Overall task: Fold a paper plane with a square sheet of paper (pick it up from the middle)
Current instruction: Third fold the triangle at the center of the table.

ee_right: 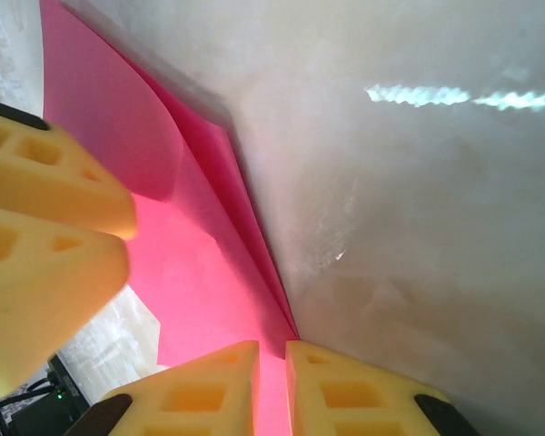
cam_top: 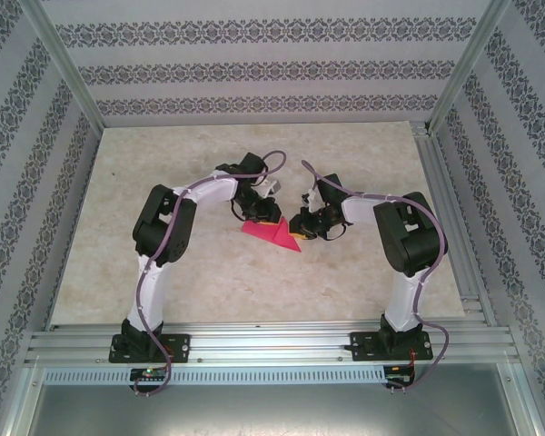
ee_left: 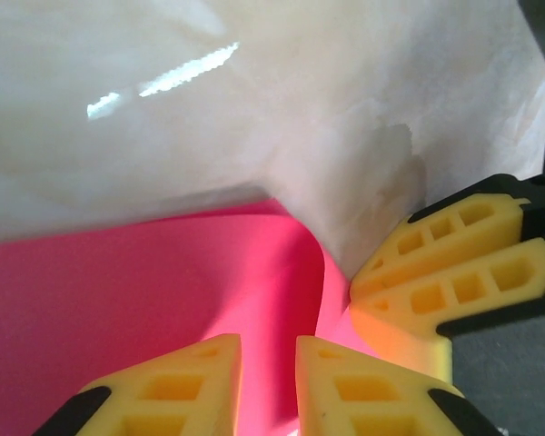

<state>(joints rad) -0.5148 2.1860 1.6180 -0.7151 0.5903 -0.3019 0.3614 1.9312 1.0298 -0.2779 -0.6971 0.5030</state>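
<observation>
Two tools (cam_top: 271,221) (cam_top: 299,229) tip-down on folded paper (cam_top: 265,232)

Left arm (cam_top: 159,241) and right arm (cam_top: 407,238) both reach forward from their bases, elbows raised and bowed outward, forearms angled in toward the middle. Wrists face each other, so left tool (ee_left: 268,350) and right tool (ee_right: 272,356) sit nearly tip to tip, pitched down. I read the left fingertips (ee_left: 200,363) as a narrow slit apart (no clamp that I can see). Right jaws are slightly apart at a corner of the sheet of paper (ee_right: 191,263).
</observation>
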